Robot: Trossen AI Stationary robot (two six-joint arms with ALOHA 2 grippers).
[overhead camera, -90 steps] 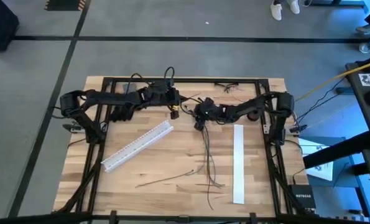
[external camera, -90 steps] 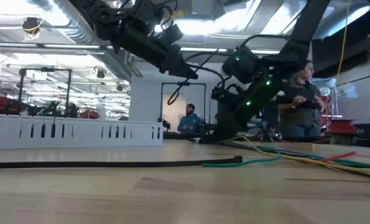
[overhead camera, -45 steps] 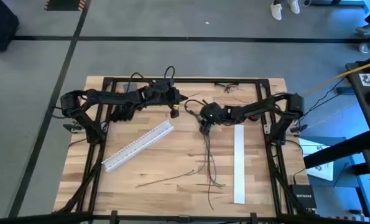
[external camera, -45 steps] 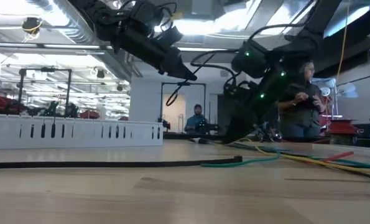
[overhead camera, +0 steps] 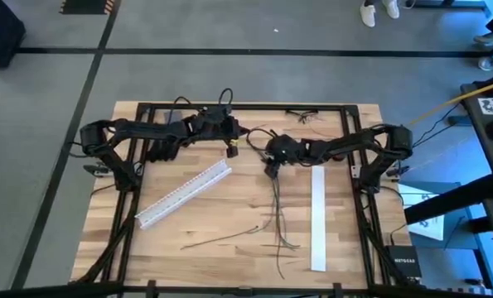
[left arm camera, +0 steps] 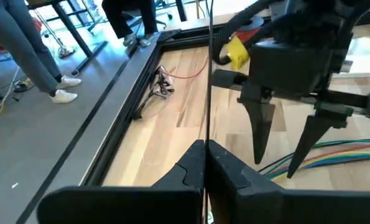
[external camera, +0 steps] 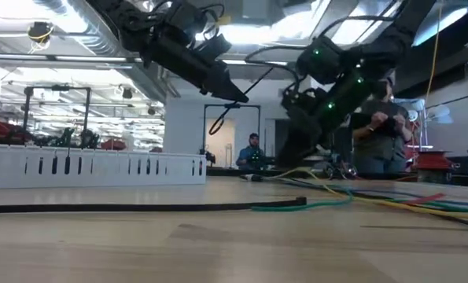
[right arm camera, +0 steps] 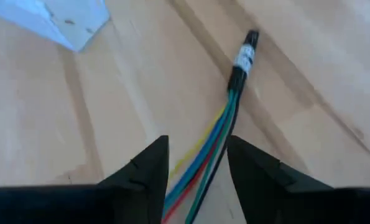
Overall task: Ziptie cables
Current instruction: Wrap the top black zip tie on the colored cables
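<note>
The cables (overhead camera: 277, 211) are a bunch of thin coloured strands lying lengthwise on the wooden table, joined at a black end (right arm camera: 244, 56). My right gripper (right arm camera: 197, 165) hovers open over their far end (overhead camera: 271, 170), one finger on each side of the bunch (right arm camera: 225, 118); I cannot tell whether it touches them. My left gripper (overhead camera: 238, 137), raised left of it, is shut on a thin black strand (left arm camera: 208, 68). That gripper's tip also shows in the low view (external camera: 240, 97). My left gripper pinches the thin black strand (left arm camera: 207, 134) between its two shut fingers. The strand runs straight on out past the fingertips. A slack loop of it (external camera: 216, 122) hangs below the fingertips, clear of the table.
One white slotted strip (overhead camera: 184, 194) lies slantwise left of the cables and another (overhead camera: 317, 217) lies straight to their right. A loose dark strand (overhead camera: 221, 238) lies near the front. A small tangle (overhead camera: 300, 116) sits at the far edge. People stand in the room beyond the table.
My right gripper has risen off the table above the cables' far end and shifted slightly toward the table's right edge. The left gripper has kept still with its strand.
</note>
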